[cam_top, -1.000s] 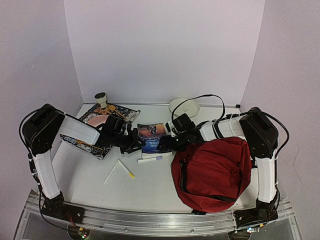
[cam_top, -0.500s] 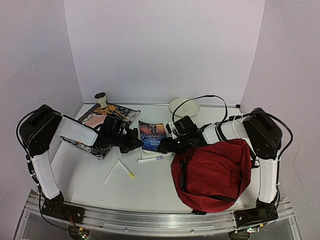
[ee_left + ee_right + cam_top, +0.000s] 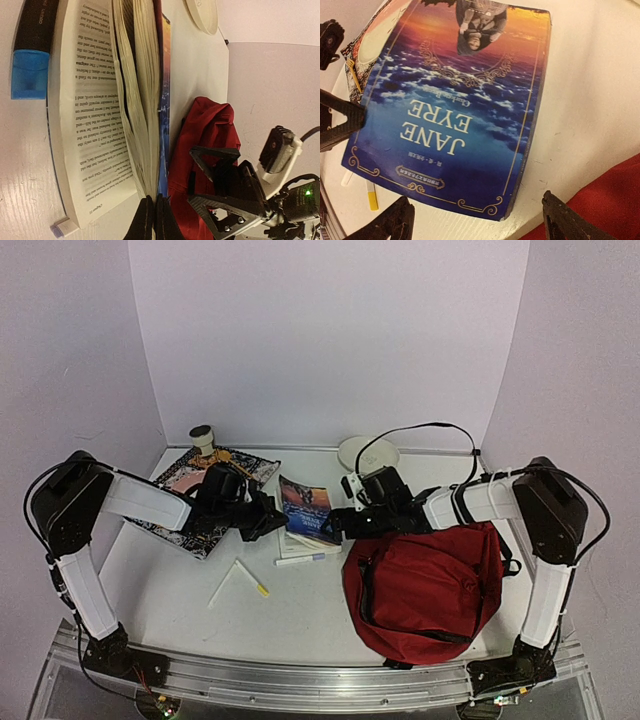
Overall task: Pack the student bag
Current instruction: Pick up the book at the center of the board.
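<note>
Now both arms reach inward from their bases at the near edge of the counter (image 3: 300, 615) and meet at a paperback book (image 3: 306, 510) near its middle. The left arm rises to a high elbow at the far left, and its forearm slopes rightward and down. The left end effector (image 3: 270, 522) is pinched fully closed on the left edge of the book's front cover. The left wrist view shows the fingertips (image 3: 146, 220) pressed together at that edge, with the cover raised and the pages fanned apart below it.

The right arm stands tall at the far right. Its forearm runs leftward above the top edge of the backpack (image 3: 425, 580). The right end effector (image 3: 335, 525) hangs at the book's right side with its jaws spread wide and holds nothing. In the right wrist view its two fingers (image 3: 395, 222) straddle the near corner of the blue cover without touching it.

The dark-red backpack lies slumped on the right half of the counter, in front of the right arm's base and just right of the book. A white marker (image 3: 300, 559) lies just in front of the book.
</note>
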{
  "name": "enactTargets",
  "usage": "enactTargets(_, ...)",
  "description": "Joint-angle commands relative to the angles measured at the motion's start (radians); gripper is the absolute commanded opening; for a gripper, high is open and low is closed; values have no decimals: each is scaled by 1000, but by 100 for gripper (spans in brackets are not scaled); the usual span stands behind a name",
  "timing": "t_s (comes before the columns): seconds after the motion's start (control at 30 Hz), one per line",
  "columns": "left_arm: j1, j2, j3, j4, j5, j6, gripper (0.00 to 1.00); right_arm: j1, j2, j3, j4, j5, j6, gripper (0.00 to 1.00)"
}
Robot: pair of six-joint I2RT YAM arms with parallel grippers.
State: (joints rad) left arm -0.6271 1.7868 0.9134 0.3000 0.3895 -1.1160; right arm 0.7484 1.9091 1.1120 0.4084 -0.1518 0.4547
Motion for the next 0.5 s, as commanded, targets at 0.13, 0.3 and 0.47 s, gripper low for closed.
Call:
enactTargets(0.13, 1, -88, 44, 101, 20, -55, 0, -17, -50, -89, 146, -54, 172, 89)
enactTargets(0.3, 1, -99, 68, 107, 25, -70, 0, -39, -46, -158, 296, -136, 373, 89)
enactTargets(0.47, 3, -106, 99, 111, 26, -80, 0, -40, -47, -182, 383, -169, 437, 89)
